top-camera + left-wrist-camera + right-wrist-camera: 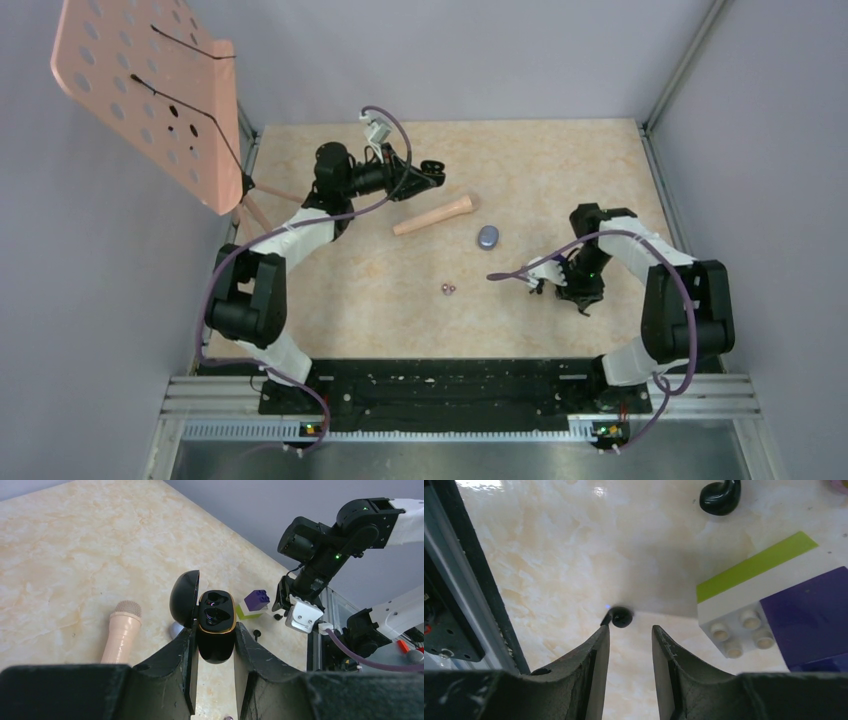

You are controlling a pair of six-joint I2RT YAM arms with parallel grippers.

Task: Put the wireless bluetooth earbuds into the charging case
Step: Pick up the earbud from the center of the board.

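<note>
A small black earbud [620, 616] lies left of the purple-and-white block [734, 607], just before the parted right gripper [630, 627]; a second black earbud [720, 497] lies beyond the block.

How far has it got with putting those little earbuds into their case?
Done: the charging case is held, lid open, clamped in the left jaws. In hand: the right jaws stand open right by one black earbud on the table, not gripping it. Left: that earbud and a second black earbud near the block both lie outside the case.
</note>
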